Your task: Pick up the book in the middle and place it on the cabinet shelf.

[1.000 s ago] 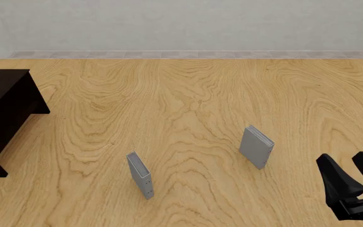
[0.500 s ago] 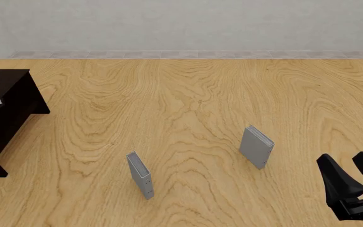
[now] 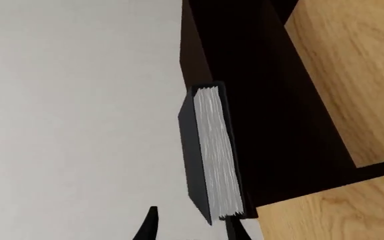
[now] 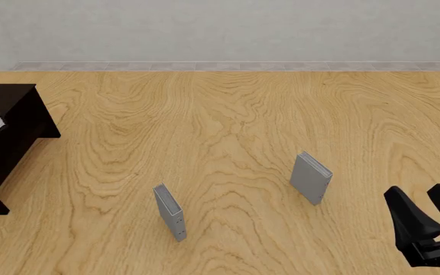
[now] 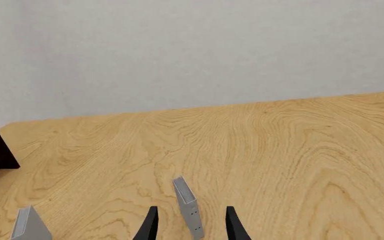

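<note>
While the book (image 3: 209,155) rests against the cabinet shelf (image 3: 265,100), the left gripper (image 3: 188,225) hangs spread just beside it, holding nothing.

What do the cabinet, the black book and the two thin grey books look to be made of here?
Cabinet: probably dark-stained wood, near-black, matte; no grain is visible. Black book: smooth matte cover, white page block with fine lines like paper. Two thin grey books: flat pale grey with no texture, so card, plastic or metal cannot be told apart. All are simulator renders.
</note>
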